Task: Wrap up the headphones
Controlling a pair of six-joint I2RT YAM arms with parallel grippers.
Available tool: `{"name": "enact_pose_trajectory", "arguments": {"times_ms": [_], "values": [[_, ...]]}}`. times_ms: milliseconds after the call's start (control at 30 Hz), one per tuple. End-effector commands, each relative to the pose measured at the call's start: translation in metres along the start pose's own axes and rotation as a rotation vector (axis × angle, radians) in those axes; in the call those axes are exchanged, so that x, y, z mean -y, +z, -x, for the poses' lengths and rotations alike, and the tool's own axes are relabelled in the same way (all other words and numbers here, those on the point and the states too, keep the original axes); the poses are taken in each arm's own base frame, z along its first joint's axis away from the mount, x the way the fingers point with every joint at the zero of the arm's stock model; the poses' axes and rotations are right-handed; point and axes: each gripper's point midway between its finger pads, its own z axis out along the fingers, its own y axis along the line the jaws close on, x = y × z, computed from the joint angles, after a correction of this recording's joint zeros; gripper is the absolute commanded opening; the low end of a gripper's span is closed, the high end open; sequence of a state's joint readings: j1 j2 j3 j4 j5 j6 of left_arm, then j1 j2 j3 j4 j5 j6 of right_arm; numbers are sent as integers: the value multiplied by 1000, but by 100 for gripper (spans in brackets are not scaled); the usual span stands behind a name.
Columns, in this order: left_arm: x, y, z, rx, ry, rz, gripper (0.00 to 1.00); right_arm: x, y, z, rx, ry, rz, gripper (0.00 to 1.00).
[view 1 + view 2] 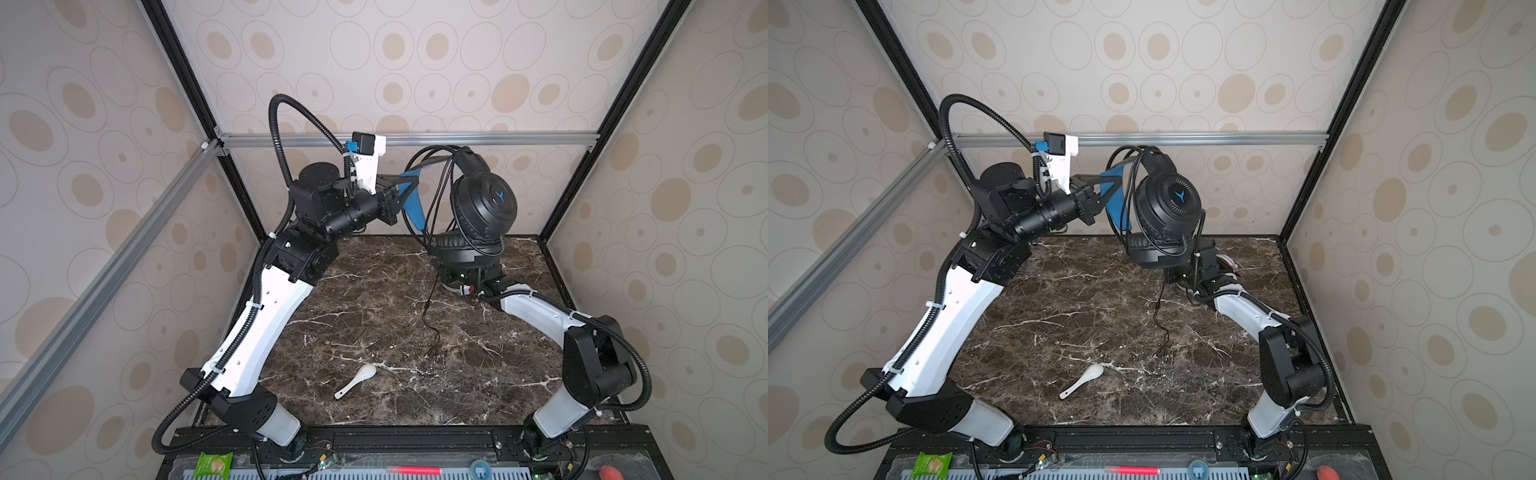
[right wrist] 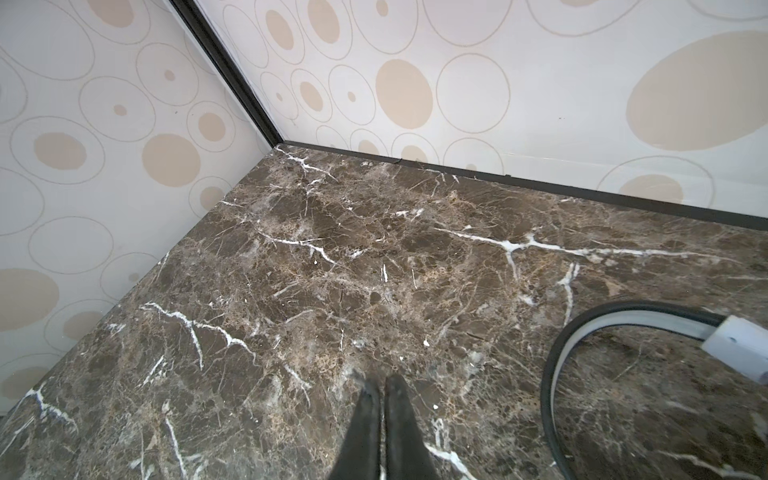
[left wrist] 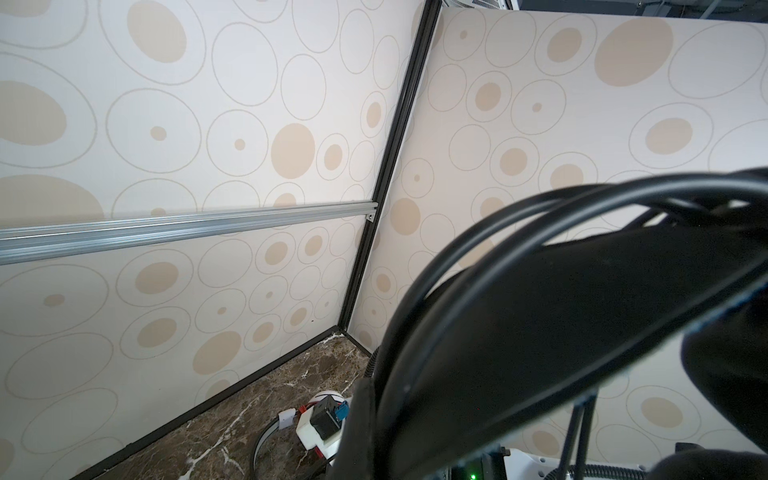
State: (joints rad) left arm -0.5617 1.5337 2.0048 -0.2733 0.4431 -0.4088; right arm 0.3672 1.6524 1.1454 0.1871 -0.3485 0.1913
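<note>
Top views both show my left gripper pinching the blue inner band of the black headphones, raised near the back wall. Left wrist: their headband crowds the frame, jaws unseen. Right wrist: my right gripper has its jaws pressed together, empty, over the table.

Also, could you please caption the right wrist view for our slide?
Right gripper, shut, over the marble table near a corner, a curved black-and-grey band alongside.

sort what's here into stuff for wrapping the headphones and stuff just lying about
For the job: black over-ear headphones with blue inner headband, thin black cable, left gripper, right gripper.
Lying about: white soup spoon, green snack packet, red pen.
</note>
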Motion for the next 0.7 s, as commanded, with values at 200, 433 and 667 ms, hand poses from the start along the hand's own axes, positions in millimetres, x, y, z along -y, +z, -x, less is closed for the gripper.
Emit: {"name": "enact_pose_trajectory", "arguments": {"times_ms": [200, 433, 667], "values": [[-4, -21, 64, 266, -71, 51, 0, -1, -1, -27, -63, 4, 34, 0], [-45, -31, 76, 392, -115, 217, 0, -6, -17, -50, -140, -47, -2, 0], [-87, -25, 77, 432, -156, 395, 0, -22, -32, -67, -197, -116, -23, 0]]}}
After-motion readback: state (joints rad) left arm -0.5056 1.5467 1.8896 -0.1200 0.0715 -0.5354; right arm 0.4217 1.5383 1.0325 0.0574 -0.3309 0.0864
